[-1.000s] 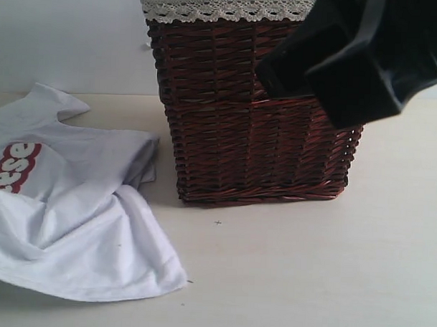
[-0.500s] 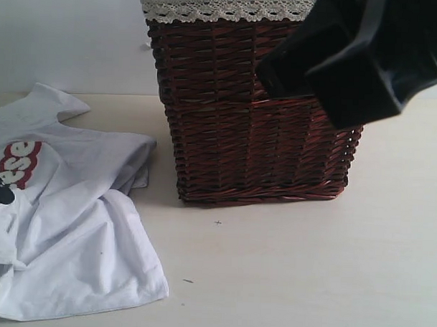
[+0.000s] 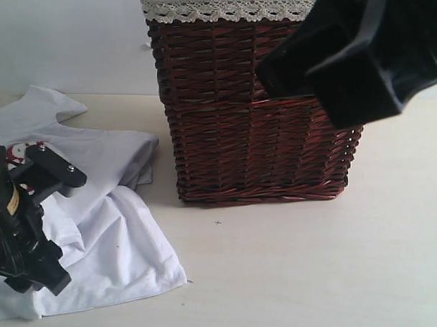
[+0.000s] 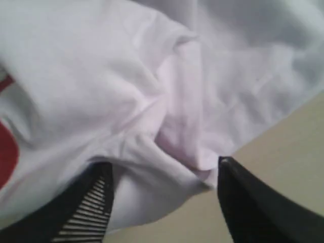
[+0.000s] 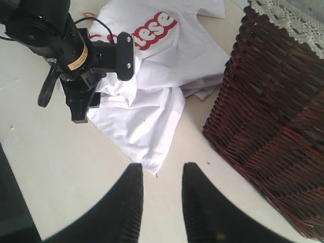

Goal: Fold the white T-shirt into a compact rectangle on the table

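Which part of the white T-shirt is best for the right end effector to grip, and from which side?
Probably the loose corner of the white T-shirt. It lies flat and juts onto the table in front of the basket, so the right end effector could approach from that open side.

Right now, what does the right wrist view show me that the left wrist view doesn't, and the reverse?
Only the right wrist view shows the wicker basket, the left arm over the white T-shirt, and the right gripper, which is open above the table. Only the left wrist view shows, close up, a bunched fold lying between the open fingers of the left gripper. Both show the crumpled white T-shirt, some of its red print, and bare table beside its edge.
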You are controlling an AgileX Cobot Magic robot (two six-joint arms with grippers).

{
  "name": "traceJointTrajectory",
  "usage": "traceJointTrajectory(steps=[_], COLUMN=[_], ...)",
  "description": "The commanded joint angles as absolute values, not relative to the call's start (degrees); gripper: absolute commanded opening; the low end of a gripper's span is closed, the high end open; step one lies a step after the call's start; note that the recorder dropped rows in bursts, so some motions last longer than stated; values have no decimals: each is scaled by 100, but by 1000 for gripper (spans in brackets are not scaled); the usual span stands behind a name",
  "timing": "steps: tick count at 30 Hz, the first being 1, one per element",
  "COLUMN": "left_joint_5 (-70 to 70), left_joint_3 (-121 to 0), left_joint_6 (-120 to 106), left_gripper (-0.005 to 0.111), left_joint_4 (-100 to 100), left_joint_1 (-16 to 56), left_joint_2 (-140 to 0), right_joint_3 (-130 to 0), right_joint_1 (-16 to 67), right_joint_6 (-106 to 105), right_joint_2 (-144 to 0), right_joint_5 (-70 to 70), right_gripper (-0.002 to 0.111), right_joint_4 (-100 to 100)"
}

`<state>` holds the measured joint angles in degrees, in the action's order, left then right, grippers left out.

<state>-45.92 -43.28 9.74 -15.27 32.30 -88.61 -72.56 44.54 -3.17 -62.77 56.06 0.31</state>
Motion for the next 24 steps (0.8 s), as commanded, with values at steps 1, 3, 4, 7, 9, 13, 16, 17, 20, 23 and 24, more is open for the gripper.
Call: traceJointTrajectory(steps=[1,3,4,7,9,13,16,17,20,23,24], left_joint_5=[-4815,-4838,-4922,-5381,-5797,-5476,-4397,-4023,-3306,-3138,-3138], left_joint_3=[-4396,-4396,-4396,-4291,-4167,-3854,-3821,-3821,-3821,-3900,-3957], left_joint_6=[1466,1711,1738,1941,2645,2806,3035,3053,2377,1759,1759], left_gripper=[64,64,64,62,51,22,0,0,4,27,37], left_joint_4=[-2141,-2306,-2328,-2437,-2580,-2756,-2647,-2419,-1189,-483,-353], left_joint_1=[3263,3263,3263,3219,2961,2003,1094,750,-239,-980,-1192], left_joint_2=[-8281,-7861,-7654,-7248,-7225,-7390,-7477,-7510,-7787,-8328,-8512], right_joint_3=[-7238,-7238,-7238,-7238,-7238,-7238,-7238,-7238,-7238,-7238,-7238], right_joint_1=[4431,4431,4431,4431,4431,4431,4431,4431,4431,4431,4431], right_joint_6=[-337,-337,-337,-337,-337,-337,-337,-337,-337,-337,-337], right_joint_2=[-6244,-6244,-6244,-6244,-6244,-6244,-6244,-6244,-6244,-6244,-6244], right_joint_5=[5554,5554,5565,5565,5576,5601,5601,5601,5601,5601,5601], right_gripper=[28,28,28,28,28,28,28,28,28,28,28], right_joint_4=[44,44,44,44,44,44,44,44,44,44,44])
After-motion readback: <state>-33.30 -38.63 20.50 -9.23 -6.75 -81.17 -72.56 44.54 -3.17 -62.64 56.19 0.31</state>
